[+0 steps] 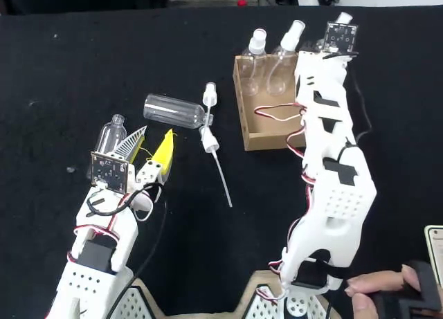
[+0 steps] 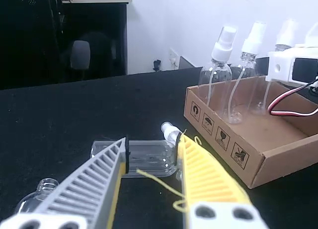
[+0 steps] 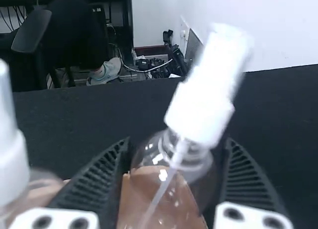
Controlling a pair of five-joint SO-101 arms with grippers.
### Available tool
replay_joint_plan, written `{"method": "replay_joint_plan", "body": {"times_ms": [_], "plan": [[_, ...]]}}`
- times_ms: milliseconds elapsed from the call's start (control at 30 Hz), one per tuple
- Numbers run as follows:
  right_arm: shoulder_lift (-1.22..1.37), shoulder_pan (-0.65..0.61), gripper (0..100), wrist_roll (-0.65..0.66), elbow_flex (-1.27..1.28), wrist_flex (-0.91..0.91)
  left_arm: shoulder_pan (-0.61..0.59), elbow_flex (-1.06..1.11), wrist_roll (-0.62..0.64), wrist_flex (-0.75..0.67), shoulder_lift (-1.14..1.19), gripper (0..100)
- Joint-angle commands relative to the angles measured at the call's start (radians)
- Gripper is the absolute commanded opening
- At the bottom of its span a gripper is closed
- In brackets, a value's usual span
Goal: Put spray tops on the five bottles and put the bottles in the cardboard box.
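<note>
Claws: left claw (image 1: pixel 158 131) spread apart by an uncapped bottle (image 1: pixel 173 111) on the worktop (image 1: pixel 69 70); right claw (image 3: pixel 176 142) around a capped bottle (image 3: pixel 201 100) in the cardboard box (image 1: pixel 259 135), grip unclear.

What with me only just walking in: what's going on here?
Spray bottles are being capped and boxed. The right gripper is at a capped bottle at the cardboard box, beside two other capped bottles. The left gripper, open, faces an uncapped bottle lying on the table; a second uncapped bottle and two loose spray tops wait nearby.
</note>
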Motion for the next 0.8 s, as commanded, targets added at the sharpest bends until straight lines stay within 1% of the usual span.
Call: {"method": "replay_joint_plan", "body": {"times_ms": [0,767], "plan": [[-0.015,0.003,26.0,-0.003,-0.021,0.009,0.01,0.022,-0.008,-0.017,-0.011,17],[-0.015,-0.005,25.8,0.0,-0.018,0.011,0.01,0.022,-0.008,-0.017,-0.011,17]]}}
